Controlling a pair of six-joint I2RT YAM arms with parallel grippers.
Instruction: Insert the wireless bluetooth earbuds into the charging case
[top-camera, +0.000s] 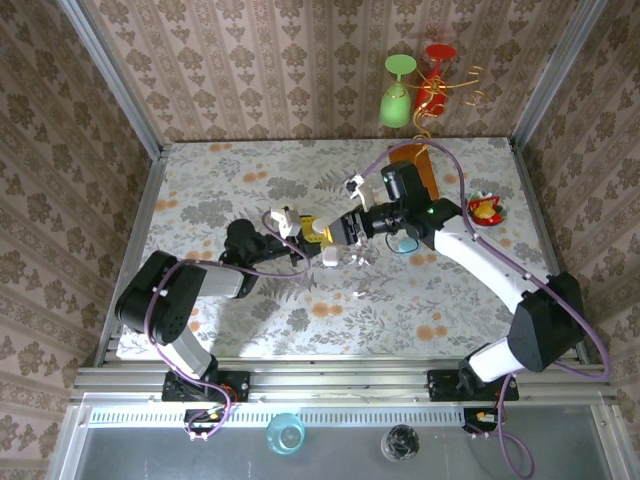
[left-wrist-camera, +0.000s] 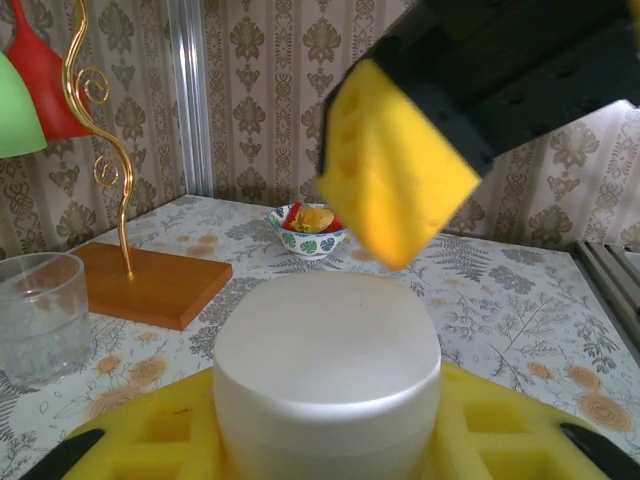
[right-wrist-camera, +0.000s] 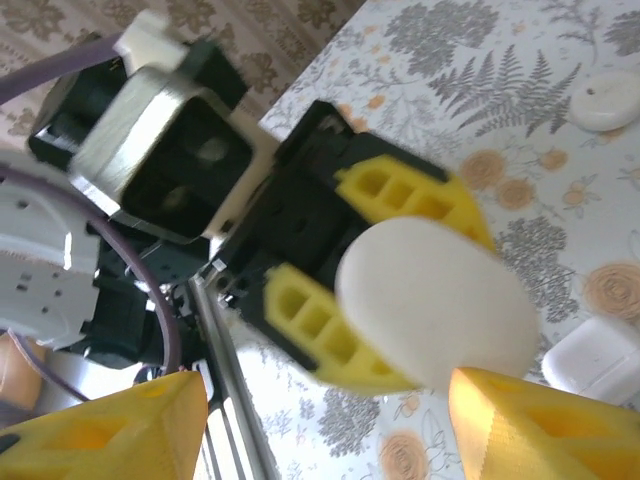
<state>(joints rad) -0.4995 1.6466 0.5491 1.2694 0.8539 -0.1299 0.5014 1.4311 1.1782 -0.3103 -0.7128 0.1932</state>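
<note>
White earbuds are too small to pick out with certainty; a pale speck (top-camera: 359, 293) on the table (top-camera: 480, 290) below the grippers may be one. Whether any sits inside the charging case (left-wrist-camera: 328, 345) cannot be told, since it appears closed. It is clamped between the yellow pads (left-wrist-camera: 120, 450) of the left gripper (left-wrist-camera: 325, 455). Right gripper (right-wrist-camera: 330, 440) stands with jaws apart, one finger (left-wrist-camera: 395, 165) poised just over the lid. Risk: the rounded, glossy shell is gripped low, so an off-centre push or pry at the lid could tilt it or squirt it out of the pads.
</note>
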